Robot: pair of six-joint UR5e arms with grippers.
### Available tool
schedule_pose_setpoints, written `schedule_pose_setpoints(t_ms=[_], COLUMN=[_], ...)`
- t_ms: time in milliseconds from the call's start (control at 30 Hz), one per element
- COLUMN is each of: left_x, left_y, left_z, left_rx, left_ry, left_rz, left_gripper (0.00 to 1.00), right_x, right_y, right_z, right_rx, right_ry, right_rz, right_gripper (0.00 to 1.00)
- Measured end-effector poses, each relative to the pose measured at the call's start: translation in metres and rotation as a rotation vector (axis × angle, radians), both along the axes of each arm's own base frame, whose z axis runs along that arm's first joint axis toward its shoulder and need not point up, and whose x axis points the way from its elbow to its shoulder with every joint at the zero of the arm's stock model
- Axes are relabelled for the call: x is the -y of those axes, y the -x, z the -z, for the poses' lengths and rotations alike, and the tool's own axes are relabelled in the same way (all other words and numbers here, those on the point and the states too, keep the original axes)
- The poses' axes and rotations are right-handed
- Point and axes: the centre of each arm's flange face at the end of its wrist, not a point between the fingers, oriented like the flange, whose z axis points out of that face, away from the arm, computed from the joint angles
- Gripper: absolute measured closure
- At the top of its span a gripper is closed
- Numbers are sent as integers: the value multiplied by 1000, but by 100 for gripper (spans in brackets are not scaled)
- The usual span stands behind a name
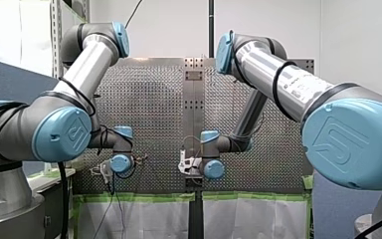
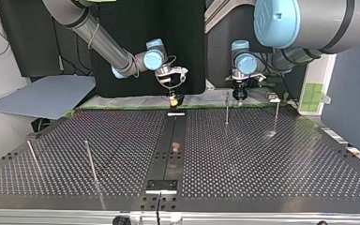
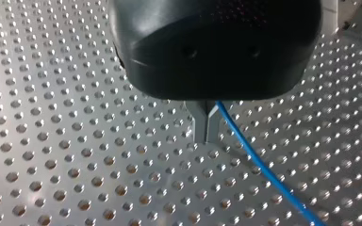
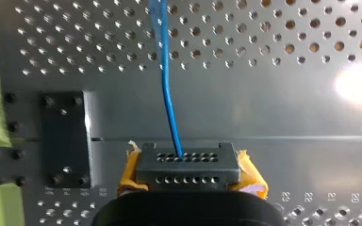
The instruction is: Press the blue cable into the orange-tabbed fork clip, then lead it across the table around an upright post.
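In the left wrist view my left gripper [image 3: 206, 128] is shut on the blue cable [image 3: 264, 169], which trails away from its metal fingertips over the perforated table. In the right wrist view the blue cable [image 4: 167, 84] runs ahead from my right gripper [image 4: 188, 167], whose grey holed fingers with yellow pads [image 4: 252, 176] are shut on it. In the top view my right gripper [image 2: 174, 99] hangs over the far end of the middle strip and my left gripper [image 2: 239, 96] is to its right. A small orange-tinged reflection shows on that strip.
Thin upright posts stand at the top view's far right [image 2: 226, 108] [image 2: 276, 115] and at its near left [image 2: 90, 161]. A black plate [image 4: 66, 139] is bolted beside my right gripper. Green tape [image 2: 122, 105] lines the table's far edge.
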Motion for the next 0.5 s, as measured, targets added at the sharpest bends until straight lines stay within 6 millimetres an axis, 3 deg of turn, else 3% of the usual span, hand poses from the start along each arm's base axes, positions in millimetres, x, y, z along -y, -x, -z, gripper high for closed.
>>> schedule_pose_setpoints(t_ms=[300, 333, 367, 433, 467, 500], left_x=[-10, -10, -10, -11, -12, -12], left_y=[-13, -13, -13, -14, -14, -14], left_z=[-4, -4, -4, -4, -4, -4], left_rx=[3, 3, 3, 4, 4, 5], left_ry=[8, 9, 9, 10, 10, 9], left_rz=[-3, -3, -3, 0, 1, 2], left_gripper=[100, 62, 62, 27, 27, 13], right_x=[25, 26, 26, 27, 27, 28], right_y=[3, 4, 4, 5, 5, 6], right_z=[-13, -13, -13, -13, -13, -13], right_rx=[6, 5, 5, 3, 1, -1], right_ry=[7, 7, 7, 4, 2, 0], right_rz=[29, 30, 30, 31, 32, 33], right_gripper=[100, 100, 100, 100, 100, 100])
